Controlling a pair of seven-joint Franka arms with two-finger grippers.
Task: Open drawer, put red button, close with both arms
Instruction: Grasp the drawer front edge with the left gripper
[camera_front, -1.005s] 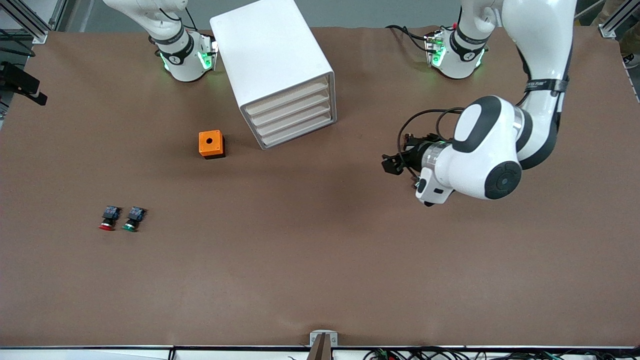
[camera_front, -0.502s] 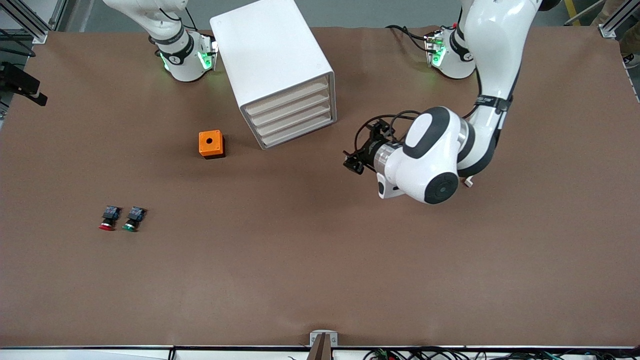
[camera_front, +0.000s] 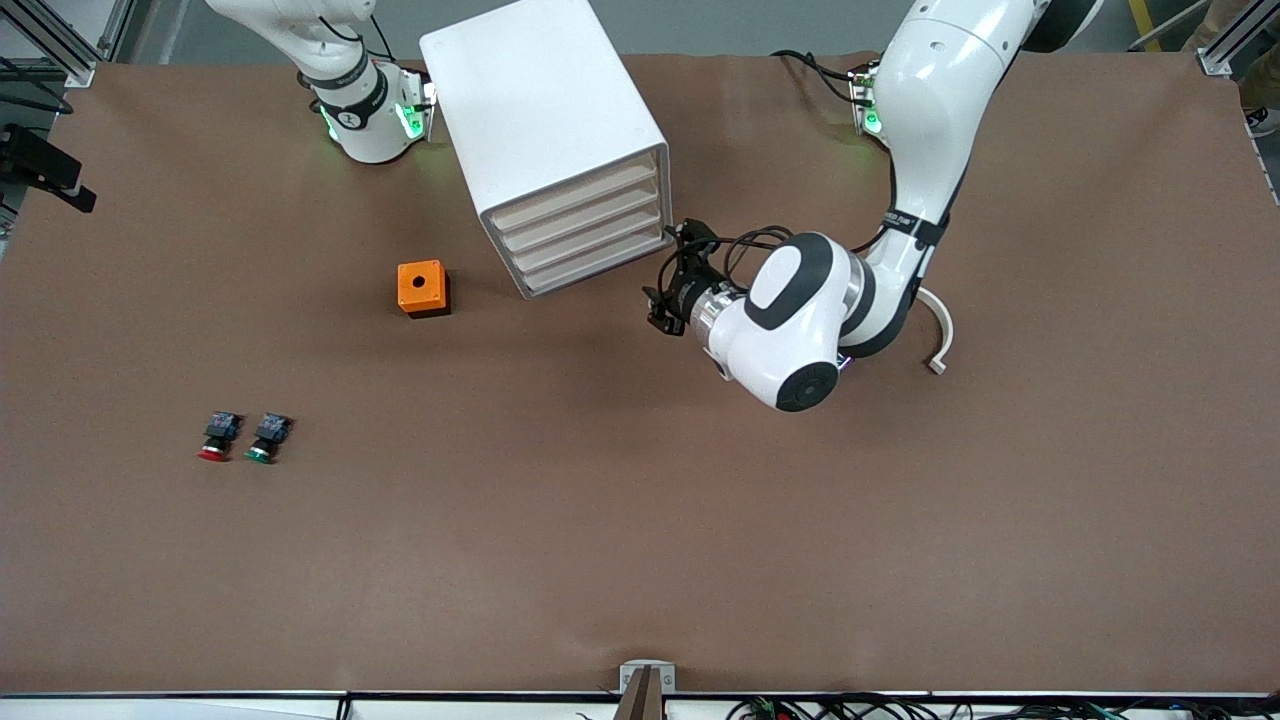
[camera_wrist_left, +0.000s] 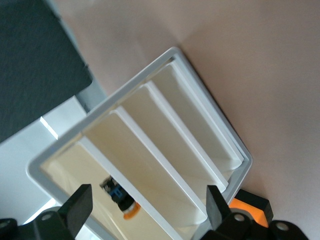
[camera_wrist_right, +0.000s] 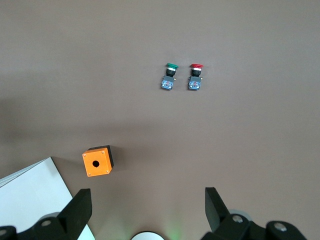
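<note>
Front view: the left gripper (camera_front: 668, 290) hangs open just in front of the drawer (camera_front: 590, 243) stack in the cabinet (camera_front: 535, 120). The red button (camera_front: 213, 440) lies beside the green button (camera_front: 264, 440), toward the right arm's end.

Left wrist view: wide-spread fingers (camera_wrist_left: 77, 205) face the drawer fronts.

Right wrist view: the right gripper (camera_wrist_right: 145, 212) waits open, high over the orange box (camera_wrist_right: 97, 161).

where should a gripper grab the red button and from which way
Probably from straight above, fingers closing across the black-and-blue body of the red button, not the cap. It lies on its side on the table, cap toward the front camera. The green button lies close beside it, so one finger must drop into the gap between them. The right gripper is open, high above the table; the left gripper is open at the drawer cabinet.
</note>
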